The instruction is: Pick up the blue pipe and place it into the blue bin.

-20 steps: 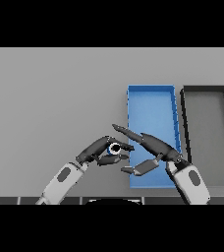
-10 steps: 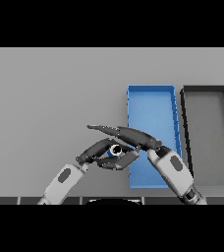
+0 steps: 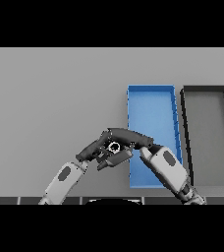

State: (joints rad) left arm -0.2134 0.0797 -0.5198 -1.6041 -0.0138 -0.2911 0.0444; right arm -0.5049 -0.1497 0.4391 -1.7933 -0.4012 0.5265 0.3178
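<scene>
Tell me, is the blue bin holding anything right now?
No, the blue bin shows only its bare blue floor, with the right hand and left hand meeting just left of it.

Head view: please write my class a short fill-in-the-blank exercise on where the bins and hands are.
1. The blue bin stands to the ____ of the black bin.
2. The inside of the blue bin holds ____.
3. Both the left hand and the right hand meet just ____ of the blue bin.

Missing words: left; nothing; left
</scene>
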